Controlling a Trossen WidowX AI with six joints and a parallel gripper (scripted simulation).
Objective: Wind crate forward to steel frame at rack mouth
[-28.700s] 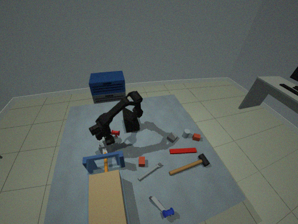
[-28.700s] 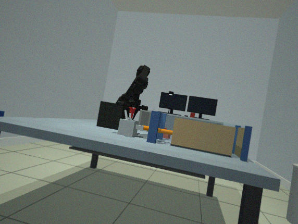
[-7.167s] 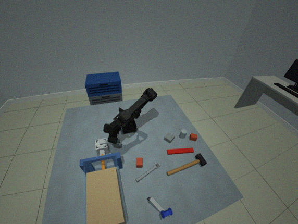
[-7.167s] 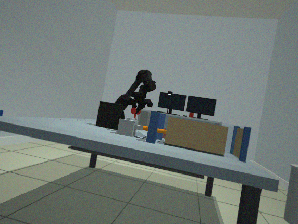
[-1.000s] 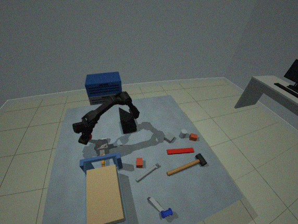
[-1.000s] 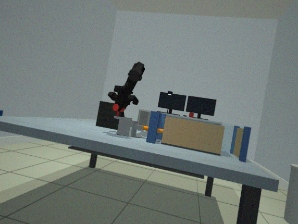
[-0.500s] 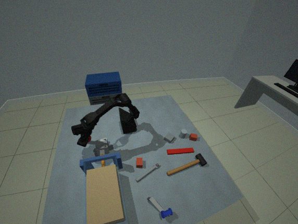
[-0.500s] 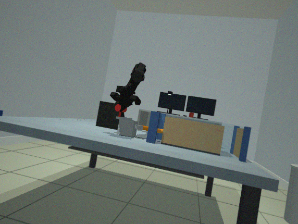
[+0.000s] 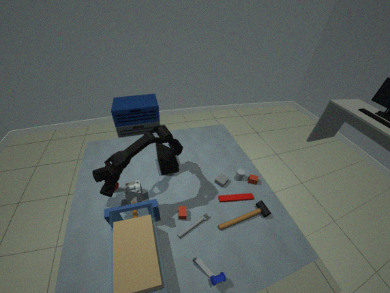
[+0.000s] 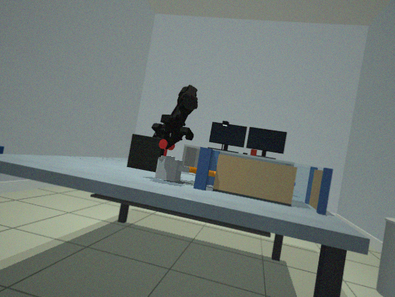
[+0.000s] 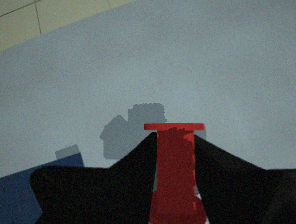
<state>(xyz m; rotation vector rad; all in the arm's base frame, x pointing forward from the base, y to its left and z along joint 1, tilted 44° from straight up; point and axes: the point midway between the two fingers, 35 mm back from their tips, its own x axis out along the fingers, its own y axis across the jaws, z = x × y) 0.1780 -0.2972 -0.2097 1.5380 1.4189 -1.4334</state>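
My gripper (image 9: 110, 187) is shut on the red winch handle (image 11: 174, 170), whose flat red end shows between the black fingers in the wrist view. In the side view the gripper (image 10: 168, 141) holds the handle (image 10: 164, 144) just above the grey winch (image 10: 169, 168). The winch (image 9: 135, 189) stands in front of the blue steel frame (image 9: 132, 209). A short piece of orange strap (image 9: 135, 213) runs from the winch to the tan crate (image 9: 136, 252). The crate (image 10: 255, 178) sits flat, with its front close behind the frame (image 10: 204, 168).
Loose tools lie right of the rack: an orange-red block (image 9: 182, 212), a wrench (image 9: 193, 225), a hammer (image 9: 243, 217), a red bar (image 9: 236, 197), a grey block (image 9: 221, 180), a grey cylinder (image 9: 240, 174), and a blue-headed tool (image 9: 209, 271). A blue toolbox (image 9: 136, 114) stands behind the arm.
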